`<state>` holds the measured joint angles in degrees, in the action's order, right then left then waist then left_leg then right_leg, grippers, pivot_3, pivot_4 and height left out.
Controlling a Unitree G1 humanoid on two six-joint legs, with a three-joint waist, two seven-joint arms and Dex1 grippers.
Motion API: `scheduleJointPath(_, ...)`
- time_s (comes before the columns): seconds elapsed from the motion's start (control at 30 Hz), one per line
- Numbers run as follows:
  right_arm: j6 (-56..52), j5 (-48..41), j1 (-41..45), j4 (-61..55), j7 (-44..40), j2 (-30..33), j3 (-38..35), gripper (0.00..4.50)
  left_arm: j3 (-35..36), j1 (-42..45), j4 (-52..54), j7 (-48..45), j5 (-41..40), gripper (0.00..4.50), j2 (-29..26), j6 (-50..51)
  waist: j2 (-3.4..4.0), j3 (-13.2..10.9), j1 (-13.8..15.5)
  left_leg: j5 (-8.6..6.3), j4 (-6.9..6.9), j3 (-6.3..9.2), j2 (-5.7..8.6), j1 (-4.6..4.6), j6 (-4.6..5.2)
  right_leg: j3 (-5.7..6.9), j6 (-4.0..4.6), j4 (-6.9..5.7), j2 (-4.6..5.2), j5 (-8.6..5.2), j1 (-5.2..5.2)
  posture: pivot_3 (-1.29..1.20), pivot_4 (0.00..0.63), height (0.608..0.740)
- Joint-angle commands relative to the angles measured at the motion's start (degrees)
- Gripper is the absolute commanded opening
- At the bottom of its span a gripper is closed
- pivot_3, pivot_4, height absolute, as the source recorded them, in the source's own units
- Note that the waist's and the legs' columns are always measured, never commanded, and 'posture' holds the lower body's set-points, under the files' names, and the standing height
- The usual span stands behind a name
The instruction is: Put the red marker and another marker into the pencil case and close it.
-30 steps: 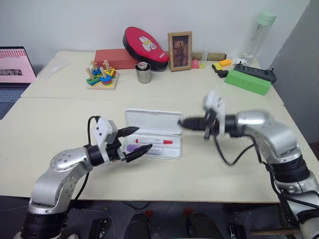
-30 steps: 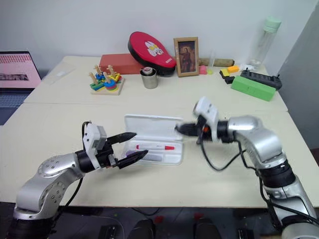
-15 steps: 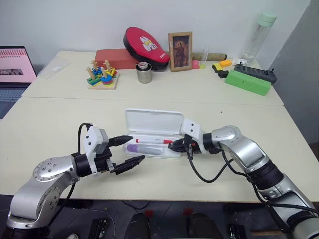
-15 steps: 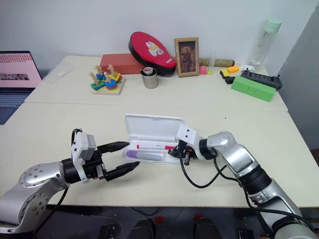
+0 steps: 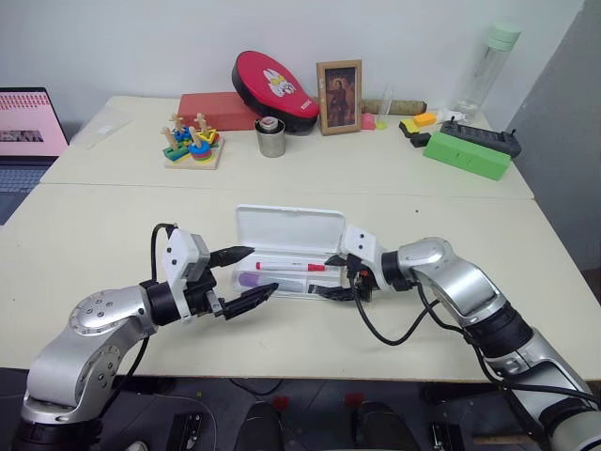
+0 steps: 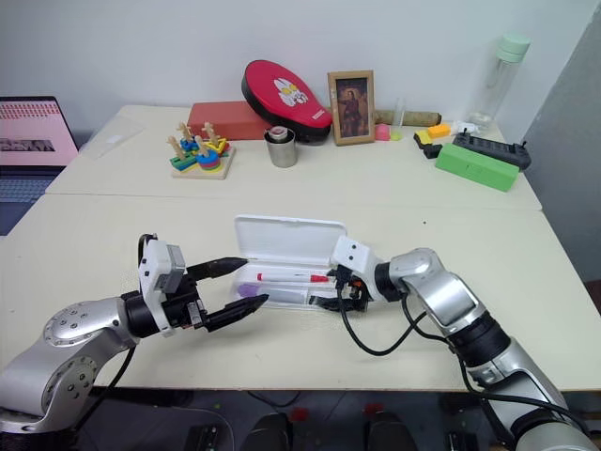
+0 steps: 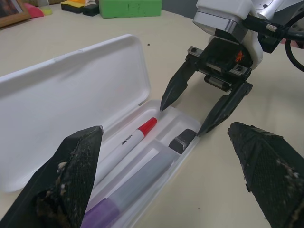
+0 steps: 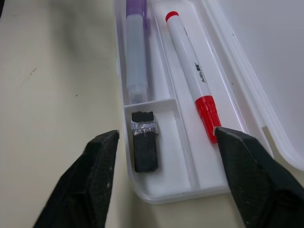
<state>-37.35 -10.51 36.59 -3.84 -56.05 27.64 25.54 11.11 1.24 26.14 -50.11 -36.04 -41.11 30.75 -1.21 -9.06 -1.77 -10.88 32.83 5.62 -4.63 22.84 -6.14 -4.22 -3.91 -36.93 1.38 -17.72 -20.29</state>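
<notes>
Pale counter (image 5: 113,225) with pencil case (image 5: 287,228) at centre, lid open toward 12 o'clock. Red marker (image 8: 191,78) and purple marker (image 8: 136,57) side by side in tray, small dark object (image 8: 144,147) in end compartment. Left gripper (image 5: 240,275) at case's 9 o'clock, spread wide, empty. Right gripper (image 5: 335,275) at case's 3 o'clock, spread apart, empty.

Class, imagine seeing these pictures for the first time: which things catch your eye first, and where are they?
The flat white plastic pencil case lies open mid-table, holding the slim red-capped marker beside the stubby purple marker. Either side, the open left end effector and right end effector point at it. At the back leans a red oval pad.
</notes>
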Motion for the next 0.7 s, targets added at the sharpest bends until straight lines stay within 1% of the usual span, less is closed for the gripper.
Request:
scheduleJointPath(0.03,-1.7,-4.2,3.2,-4.5,-2.2,1.0,-5.6,4.49,0.4,1.0,0.9,2.3,-0.5,4.50,1.3,0.0,0.02,0.0,0.0,0.00,0.00,0.00,0.00,0.00,0.00,0.00,0.00,0.00,0.00,0.00,0.00,0.00,0.150,0.740)
scheduleJointPath(0.13,-2.8,-6.1,5.9,-4.2,-2.9,1.4,-8.2,4.49,1.2,1.7,0.3,4.2,-0.7,4.50,2.5,0.1,0.01,0.0,0.0,0.00,0.01,-0.01,0.00,0.00,0.00,0.00,0.00,0.00,0.00,0.00,0.01,0.00,0.150,0.740)
scheduleJointPath(0.2,-3.3,-7.9,9.2,-2.4,-2.5,0.5,-11.0,4.49,2.4,3.2,-0.2,6.4,-2.3,4.50,3.8,1.1,0.02,0.0,0.0,0.00,0.00,0.00,0.00,-0.02,0.00,0.00,0.00,-0.01,0.00,0.00,0.01,0.00,0.150,0.740)
scheduleJointPath(0.27,-3.5,-8.8,12.9,0.9,-1.4,-1.1,-13.1,4.49,3.1,5.2,-0.8,8.2,-4.0,4.50,5.3,1.8,0.03,0.0,0.0,0.00,0.01,0.01,0.00,-0.01,0.00,0.01,0.00,-0.03,-0.01,0.01,0.01,0.00,0.150,0.740)
scheduleJointPath(0.37,-2.7,-6.7,19.9,10.7,2.7,-4.8,-14.5,4.49,3.8,8.0,-2.3,11.6,-3.4,4.50,7.1,1.8,0.01,0.0,-0.1,0.00,0.02,0.02,0.00,-0.02,0.00,0.01,0.01,-0.04,-0.01,0.06,0.02,0.00,0.150,0.740)
scheduleJointPath(0.43,-2.1,-4.6,24.3,18.2,6.1,-7.2,-14.9,4.14,4.7,9.7,-3.8,15.1,-2.4,4.50,8.2,2.1,-0.03,0.0,-0.1,0.00,0.03,0.03,0.00,-0.03,0.00,0.01,0.05,-0.03,-0.02,0.09,0.02,0.00,0.150,0.740)
scheduleJointPath(0.47,-1.8,-3.9,25.5,20.7,7.0,-8.0,-14.8,4.06,5.0,10.3,-4.4,16.3,-2.0,4.50,8.5,2.0,-0.03,0.0,-0.1,0.00,0.03,0.01,0.00,-0.04,0.00,0.01,0.05,-0.04,-0.01,0.09,0.03,0.00,0.150,0.740)
scheduleJointPath(0.5,-1.3,-2.8,26.8,23.7,8.3,-8.6,-14.5,3.84,5.5,10.8,-4.8,17.3,-1.9,4.50,8.9,1.8,-0.02,0.0,-0.1,0.00,0.02,0.02,0.01,-0.04,0.00,0.00,0.06,-0.04,-0.01,0.10,0.03,0.00,0.150,0.740)
scheduleJointPath(0.53,-0.2,-1.4,28.2,27.8,9.8,-9.5,-14.1,3.48,6.2,11.4,-5.0,18.6,-2.3,4.50,9.5,1.9,-0.02,0.0,-0.1,0.00,0.00,0.03,0.01,-0.02,0.00,0.01,0.07,-0.04,-0.01,0.10,0.01,0.00,0.150,0.740)
scheduleJointPath(0.57,1.1,-0.1,29.3,31.2,10.9,-10.2,-13.7,3.35,6.7,11.8,-5.1,19.7,-2.4,4.50,10.0,1.8,-0.03,0.0,-0.1,0.00,0.00,0.02,0.01,-0.01,0.00,0.01,0.07,-0.05,-0.01,0.10,0.00,0.00,0.150,0.740)
scheduleJointPath(0.6,2.1,0.7,30.1,33.7,11.5,-10.8,-13.5,3.06,7.0,12.0,-5.1,20.3,-2.5,4.50,10.4,1.7,-0.03,0.0,0.0,0.00,0.00,0.02,0.02,0.01,0.00,0.02,0.08,-0.05,-0.01,0.10,0.00,0.00,0.150,0.740)
scheduleJointPath(0.7,4.6,2.9,31.3,38.2,11.8,-12.0,-12.8,2.22,7.7,11.7,-4.2,21.7,-3.3,4.50,10.6,2.3,-0.02,0.0,0.1,-0.01,-0.03,0.02,0.04,0.08,0.00,0.04,0.10,-0.02,0.02,0.10,-0.01,0.00,0.150,0.740)
